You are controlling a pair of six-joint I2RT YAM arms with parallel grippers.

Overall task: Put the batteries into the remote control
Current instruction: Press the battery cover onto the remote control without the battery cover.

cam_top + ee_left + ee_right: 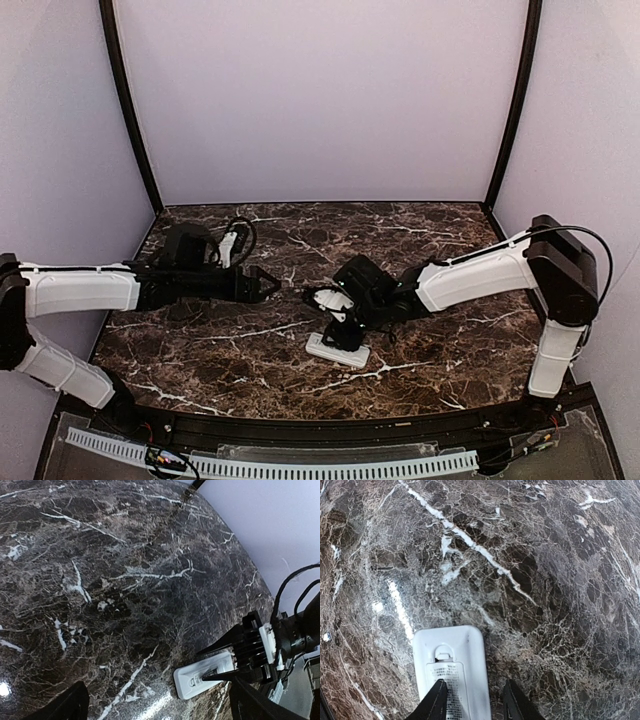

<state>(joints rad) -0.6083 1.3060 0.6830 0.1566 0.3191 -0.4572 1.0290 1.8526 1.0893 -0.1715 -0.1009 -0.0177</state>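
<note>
1. Find the remote [325,348]. It lies flat on the table [430,235], near the middle and toward your edge, back side up. The right wrist view shows the cover [452,677] still seated in the back, with its tab [444,653] and printed label [451,690] showing.

2. Check the right gripper [345,335]. It hangs directly over the remote with its jaws partly apart and nothing clamped between them. One finger [437,700] sits over the label and the other is off the remote's edge, above bare table. You cannot tell whether that finger touches the cover.

3. Check the left gripper [268,285]. It is farther back and to the left, apart from the remote and pointing toward it. Its jaws are spread wide and hold nothing.

4. The batteries appear in no view.

Step in hand: most likely opening the compartment. Loading has not begun.

Next move: press on the cover near the tab and slide it off along the remote's length. The remote lies loose on polished stone and may skid, so consider bracing it with the left gripper first. Then find the batteries.
</note>
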